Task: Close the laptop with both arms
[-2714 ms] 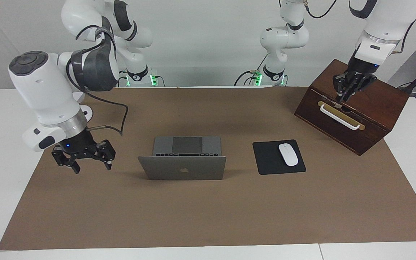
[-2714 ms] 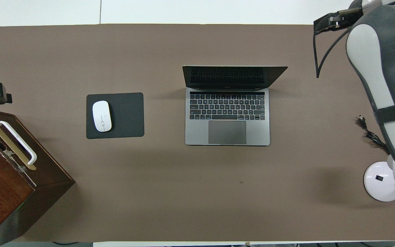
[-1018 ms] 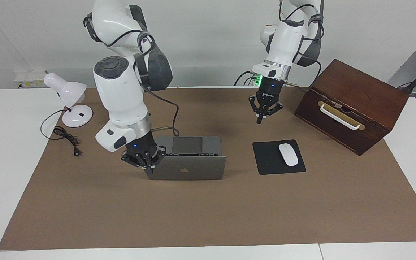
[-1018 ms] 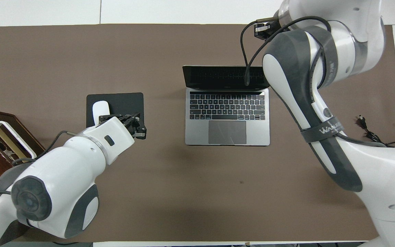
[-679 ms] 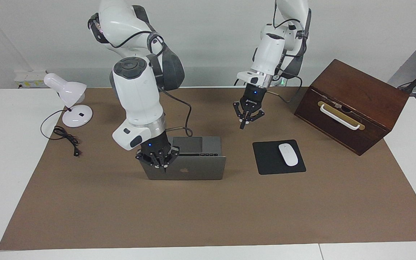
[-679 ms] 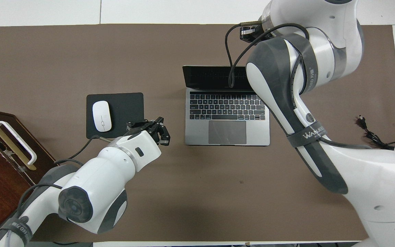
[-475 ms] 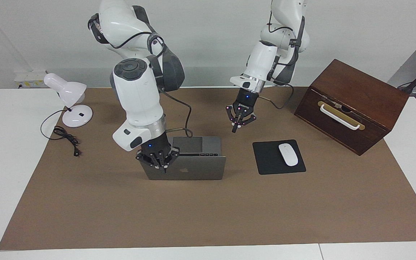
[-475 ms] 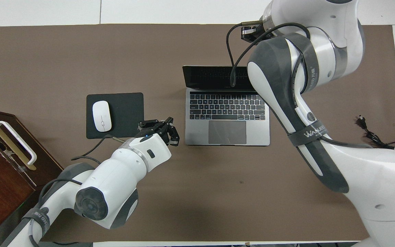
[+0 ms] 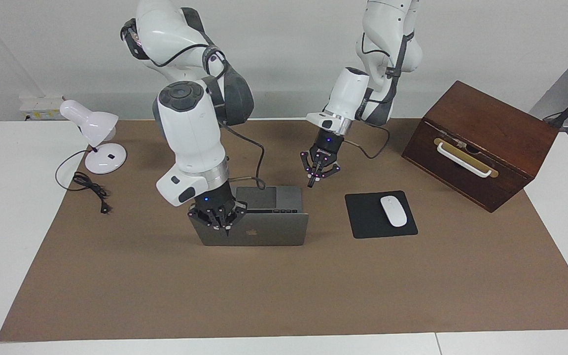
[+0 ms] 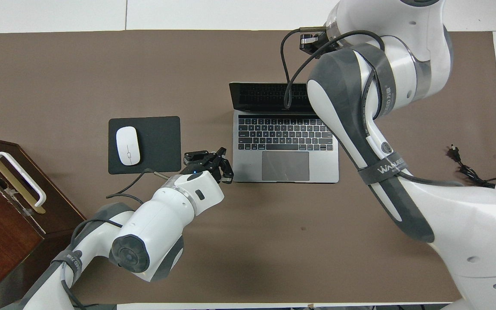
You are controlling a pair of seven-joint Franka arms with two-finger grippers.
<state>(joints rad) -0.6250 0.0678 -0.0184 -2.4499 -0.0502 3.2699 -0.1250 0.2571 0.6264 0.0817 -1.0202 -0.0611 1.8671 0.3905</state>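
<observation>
The right gripper (image 9: pixel 227 230) has its fingertips drawn together with nothing between them, the links splayed to either side. The tips are still a little way behind the laptop (image 9: pixel 264 231) lid, near its top edge at the corner toward the right arm's end of the table. The right arm (image 9: pixel 190 128) bends steeply down over that corner, wrist nearly vertical.

The left gripper (image 9: pixel 312 183) is likewise closed and empty, tips pointing down. It hangs well above the mat beside the base corner of the laptop, on the side toward the mouse pad (image 9: pixel 380 214), touching nothing. The left arm (image 9: pixel 350 96) slants down from its base toward that corner.

The laptop stands open at the middle of the mat (image 9: pixel 284 296), lid upright with its logo facing away from the robots, keyboard (image 10: pixel 285 134) toward them. A mouse (image 9: pixel 393 210) lies on the pad.
</observation>
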